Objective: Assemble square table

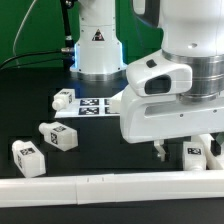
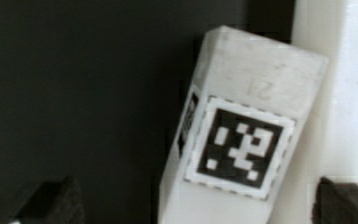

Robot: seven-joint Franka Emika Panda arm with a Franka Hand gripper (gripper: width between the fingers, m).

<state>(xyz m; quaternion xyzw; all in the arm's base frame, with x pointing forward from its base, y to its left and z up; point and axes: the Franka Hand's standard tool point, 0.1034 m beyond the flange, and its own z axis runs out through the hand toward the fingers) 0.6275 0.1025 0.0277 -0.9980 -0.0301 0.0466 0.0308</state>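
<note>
A stubby white table leg (image 2: 247, 110) with a black-and-white tag lies on the black table, between the two dark fingertips of my gripper (image 2: 194, 205). The jaws are open and stand apart from the leg on both sides. In the exterior view the gripper (image 1: 187, 150) hangs low at the exterior view's right, over that leg (image 1: 195, 156), which is partly hidden by the hand. Three more tagged legs (image 1: 28, 155) (image 1: 57, 135) (image 1: 62, 99) lie to the exterior view's left. The black tabletop is visible.
The marker board (image 1: 95, 107) lies flat in front of the robot base (image 1: 97, 45). A long white rail (image 1: 100, 187) runs along the front edge. A white surface (image 2: 345, 80) borders the leg in the wrist view.
</note>
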